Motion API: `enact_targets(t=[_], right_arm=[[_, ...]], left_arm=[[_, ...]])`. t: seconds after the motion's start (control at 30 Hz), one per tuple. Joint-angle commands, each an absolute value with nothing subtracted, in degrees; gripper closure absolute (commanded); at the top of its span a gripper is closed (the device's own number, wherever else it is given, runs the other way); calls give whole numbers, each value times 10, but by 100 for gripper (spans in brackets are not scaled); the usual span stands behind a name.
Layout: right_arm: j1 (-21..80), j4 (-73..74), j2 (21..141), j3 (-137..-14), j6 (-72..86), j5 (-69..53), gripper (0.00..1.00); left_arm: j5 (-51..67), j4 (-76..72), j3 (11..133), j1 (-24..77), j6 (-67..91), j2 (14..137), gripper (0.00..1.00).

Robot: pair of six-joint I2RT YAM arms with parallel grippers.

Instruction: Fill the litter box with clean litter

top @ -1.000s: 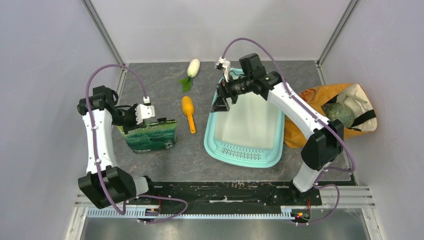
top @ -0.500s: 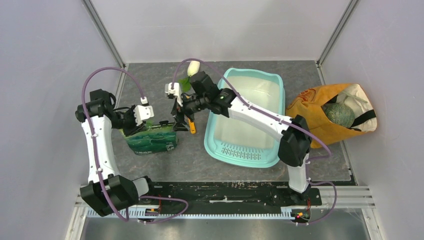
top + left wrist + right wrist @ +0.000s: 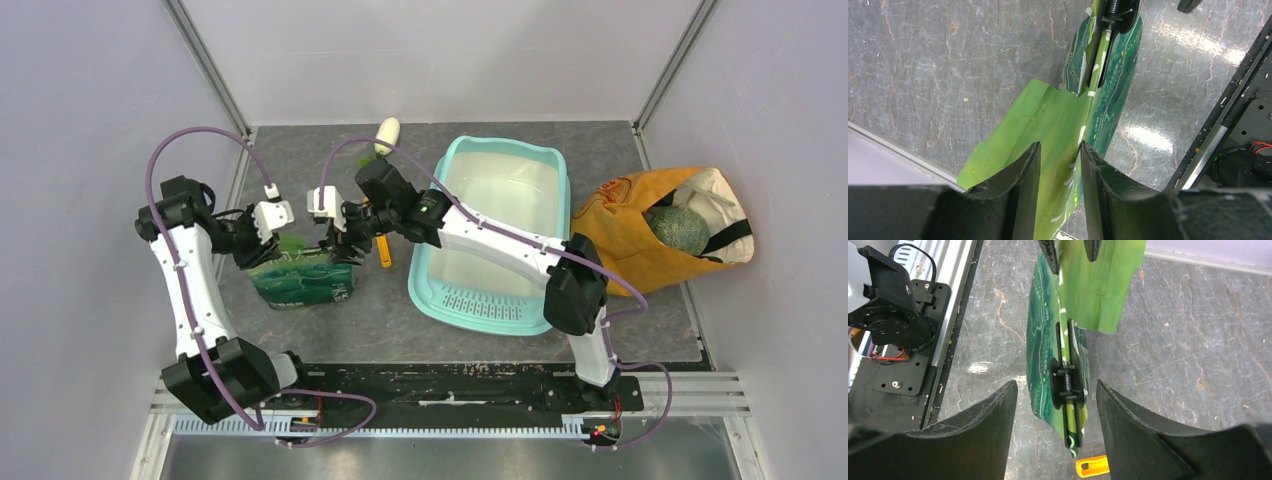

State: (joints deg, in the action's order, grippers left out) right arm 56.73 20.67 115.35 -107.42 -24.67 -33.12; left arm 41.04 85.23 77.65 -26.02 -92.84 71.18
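Teal litter box (image 3: 490,322) runs near-to-far, grille (image 3: 487,300) end nearest; left gripper (image 3: 1060,150), right gripper (image 3: 1055,387) both apart.

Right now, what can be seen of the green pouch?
The green pouch stands upright on the grey table, left of the litter box. It looks like glossy printed film, dark green with pale markings. A black spring clip pinches its top seam; a lighter green flap sticks up at the other end. The left gripper straddles that flap, the right gripper straddles the clip, both with jaws apart.
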Motion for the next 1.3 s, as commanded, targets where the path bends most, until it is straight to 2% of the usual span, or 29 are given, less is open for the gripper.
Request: enact_targets(t=[0.0,0.3,0.43,0.67,1.27], right_arm=[[588,178,1158,-1098,-285,-292,36],[588,181,1157,-1091,-298,-275,63],[588,178,1153,-1086,-300,-263,72],[588,171,1144,-1115,-292,-244,99],[557,188,1085,-1151,-233,-301,100]], left_arm=[[433,865,794,-269,-931,714,59],[437,865,795,-274,-940,719,60],[436,866,797,-274,-943,722,60],[432,863,795,-274,-942,725,60],[439,851,798,-276,-936,738,61]])
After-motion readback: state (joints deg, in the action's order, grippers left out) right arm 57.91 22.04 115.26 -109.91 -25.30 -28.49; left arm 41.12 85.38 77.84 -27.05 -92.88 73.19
